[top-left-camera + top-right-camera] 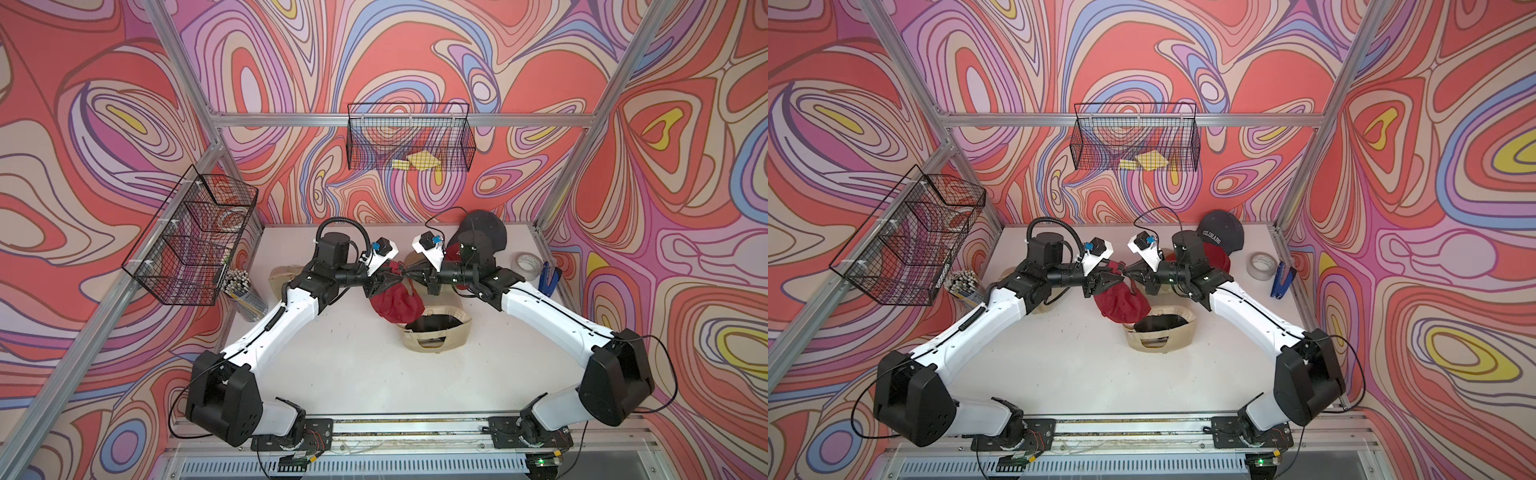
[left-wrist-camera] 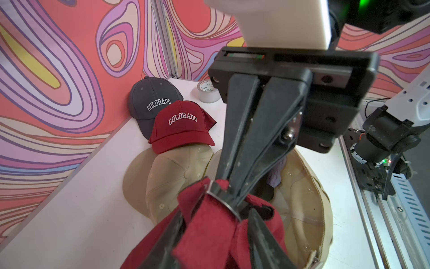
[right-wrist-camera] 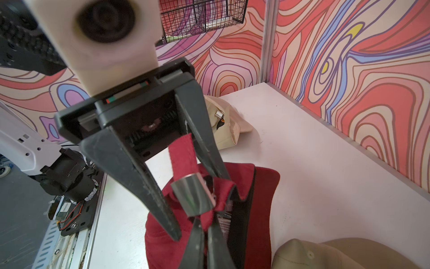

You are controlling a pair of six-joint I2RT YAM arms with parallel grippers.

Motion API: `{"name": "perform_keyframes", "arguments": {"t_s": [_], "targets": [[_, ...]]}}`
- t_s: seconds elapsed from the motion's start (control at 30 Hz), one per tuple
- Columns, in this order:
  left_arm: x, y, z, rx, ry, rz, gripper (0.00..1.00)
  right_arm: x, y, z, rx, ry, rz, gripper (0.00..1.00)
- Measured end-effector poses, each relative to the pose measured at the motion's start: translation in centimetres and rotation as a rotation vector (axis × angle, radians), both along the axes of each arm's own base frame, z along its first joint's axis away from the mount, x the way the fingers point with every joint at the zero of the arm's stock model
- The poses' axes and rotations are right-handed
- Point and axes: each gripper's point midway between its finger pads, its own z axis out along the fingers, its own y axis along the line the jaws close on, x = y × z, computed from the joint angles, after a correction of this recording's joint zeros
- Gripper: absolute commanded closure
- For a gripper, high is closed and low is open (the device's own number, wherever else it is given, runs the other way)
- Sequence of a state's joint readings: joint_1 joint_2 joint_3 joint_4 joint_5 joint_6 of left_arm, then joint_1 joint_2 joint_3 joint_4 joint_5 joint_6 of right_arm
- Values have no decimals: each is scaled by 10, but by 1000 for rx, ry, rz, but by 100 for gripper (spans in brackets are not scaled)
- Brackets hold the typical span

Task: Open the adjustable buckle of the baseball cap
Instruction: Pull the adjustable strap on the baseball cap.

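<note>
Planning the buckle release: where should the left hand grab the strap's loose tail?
Pinch the loose tail just beyond the metal buckle, coming end-on, opposite the right hand; it sticks out flat, so close on its broad faces.

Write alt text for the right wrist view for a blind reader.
A silver buckle on the strap of a red cap: the left gripper straddles it, jaws open; the right gripper is shut on the strap beside it. A beige cap lies beyond.

Bright, even light, seemingly from overhead, fills your cell, leaving only faint shadows on the white tabletop (image 1: pixel 332 365). In your right wrist view the white camera housing (image 3: pixel 97 35) blurs close-up, the silver metal buckle (image 3: pixel 193 198) glints, and the dark red baseball cap (image 3: pixel 265 186) reads sharp.
</note>
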State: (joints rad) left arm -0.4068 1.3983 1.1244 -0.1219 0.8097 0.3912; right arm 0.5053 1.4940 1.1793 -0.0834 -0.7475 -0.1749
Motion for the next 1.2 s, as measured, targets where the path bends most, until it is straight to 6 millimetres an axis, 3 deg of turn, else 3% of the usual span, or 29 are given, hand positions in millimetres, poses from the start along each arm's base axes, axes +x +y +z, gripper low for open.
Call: {"name": "perform_keyframes", "arguments": {"t_s": [0.43,0.67,0.93,1.1,1.2], "targets": [[-3,4,3,3,-66,5,52,-10,4,4,33,32,60,100],[-4,4,3,12,-108,-4,59,-13,10,5,69,60,105,100],[-6,4,2,25,-133,-18,79,-12,11,11,74,50,109,100],[-7,4,-1,42,-143,-22,100,-15,11,10,62,63,119,100],[-7,4,-3,52,-144,-23,100,-16,11,9,54,69,121,100]]}}
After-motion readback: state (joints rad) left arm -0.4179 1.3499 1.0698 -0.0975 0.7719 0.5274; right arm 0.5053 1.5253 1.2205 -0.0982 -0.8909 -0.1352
